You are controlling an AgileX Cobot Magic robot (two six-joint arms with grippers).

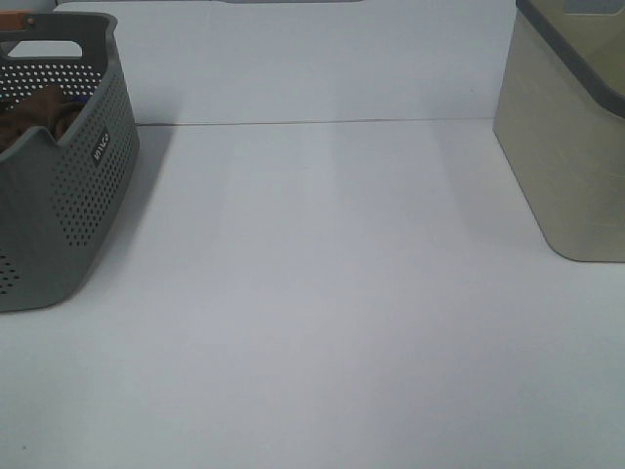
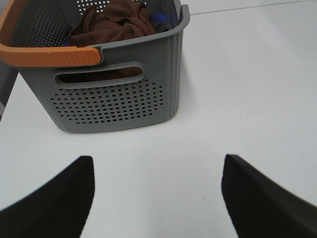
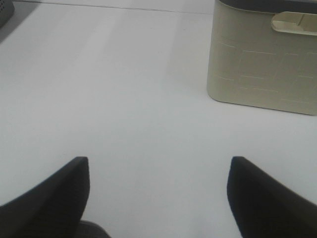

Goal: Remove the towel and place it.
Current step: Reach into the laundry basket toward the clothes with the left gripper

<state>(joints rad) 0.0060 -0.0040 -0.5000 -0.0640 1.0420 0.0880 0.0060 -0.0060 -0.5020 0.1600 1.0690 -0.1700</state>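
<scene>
Jaws wide: left tool point(image 2: 157, 157), right tool point(image 3: 159, 158)

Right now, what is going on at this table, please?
Nothing is being handled yet. The dark reddish-brown soft towel lies bunched inside the grey perforated plastic basket, beside a bit of blue cloth. The left gripper is open and faces that basket; the right gripper is open, empty, facing the beige plastic bin. Both are over the white table.

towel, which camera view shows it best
The left wrist view: the towel lies bunched in the grey basket, its brown folds clear above the rim. The exterior high view catches only a small brown patch inside the basket at the frame's edge. The right wrist view shows none of it.
</scene>
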